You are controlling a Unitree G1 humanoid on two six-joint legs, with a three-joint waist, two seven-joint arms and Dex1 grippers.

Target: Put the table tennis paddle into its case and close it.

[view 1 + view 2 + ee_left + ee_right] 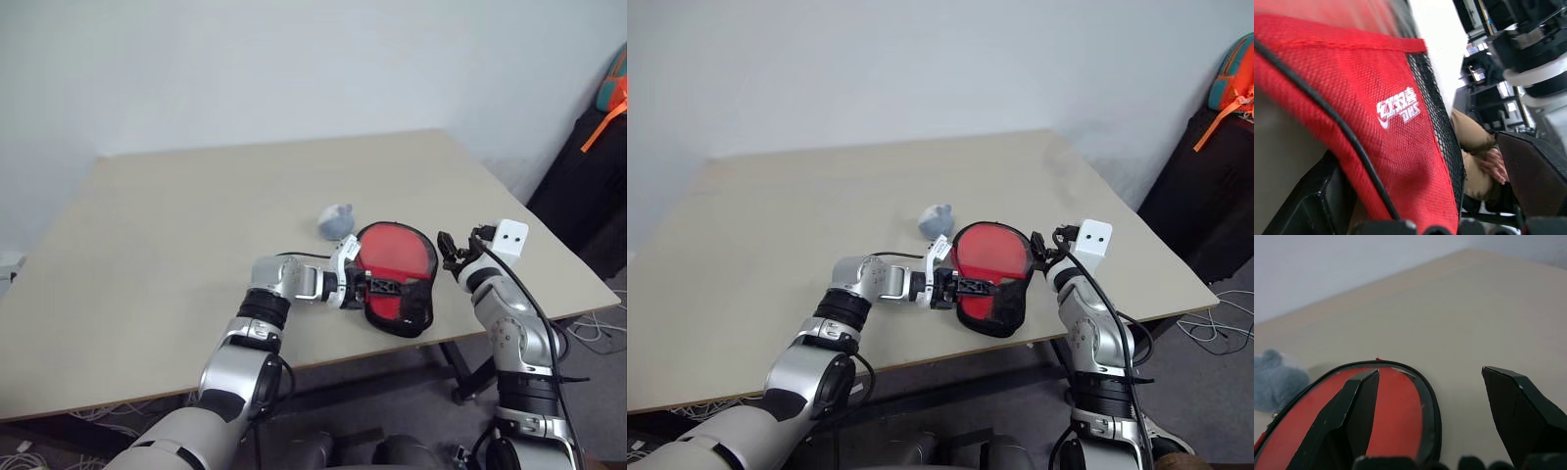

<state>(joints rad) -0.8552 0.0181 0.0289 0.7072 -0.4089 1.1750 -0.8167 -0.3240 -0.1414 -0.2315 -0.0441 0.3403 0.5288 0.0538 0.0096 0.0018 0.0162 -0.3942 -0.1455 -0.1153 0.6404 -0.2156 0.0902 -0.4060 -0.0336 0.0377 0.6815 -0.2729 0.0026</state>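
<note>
The case (pixel 397 262), black-rimmed with a red panel, lies flat near the table's front right edge. Inside its rim is a smooth red round face; I cannot tell whether that is the table tennis paddle, which otherwise stays hidden. My left gripper (pixel 378 286) reaches in from the left over the case's narrow end. In the left wrist view it is open, with red mesh fabric (pixel 1400 112) lying between its fingers (pixel 1533 171). My right gripper (pixel 453 255) hovers open at the case's right edge. One finger (pixel 1352 411) is over the case's rounded end (pixel 1396 406) and the other is over bare table.
A small grey lump (pixel 336 220) sits on the table (pixel 196 215) just beyond the case on the left. The table's front edge runs close behind both grippers. A black object with an orange and teal bag (pixel 615 93) stands off the table at the far right.
</note>
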